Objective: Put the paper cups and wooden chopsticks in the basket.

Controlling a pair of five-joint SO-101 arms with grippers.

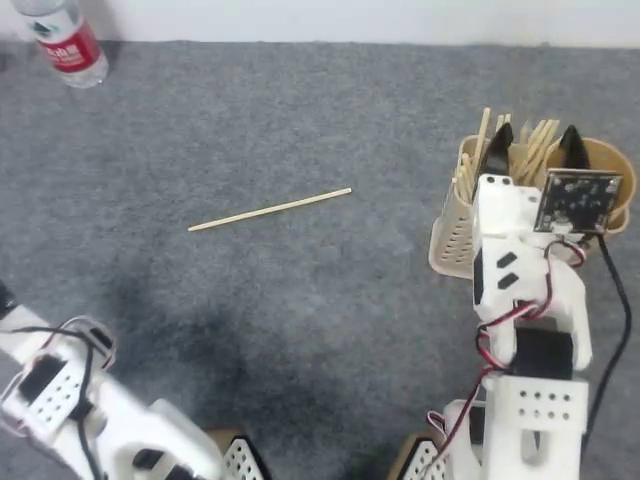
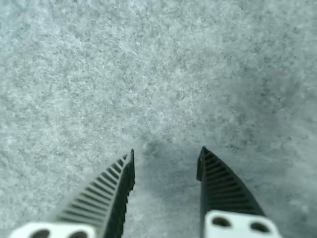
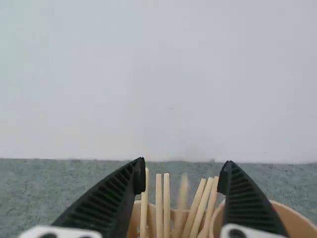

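Grey felt covers the desk (image 1: 300, 330). The right pincer (image 1: 535, 150) hangs directly over the basket (image 1: 452, 235), a cream perforated holder, with its jaws spread wide and nothing held between them. In its wrist view the right pincer (image 3: 184, 163) frames a bundle of wooden chopsticks (image 3: 161, 198) standing upright just below the black tips. The same wooden chopsticks (image 1: 541, 135) fan out of the basket in the high view. A tan paper cup (image 1: 615, 170) sits just under the pincer's outer finger, touching the basket's side; whether it stands inside the basket I cannot tell. 1 loose chopstick (image 1: 270, 210) lies flat on the felt, well apart from this pincer, off toward the other arm's side. The left pincer (image 2: 167, 153) hovers moderately open over bare felt, gripping nothing. A plastic bottle (image 1: 65, 42) stands at the far corner, well away from both.
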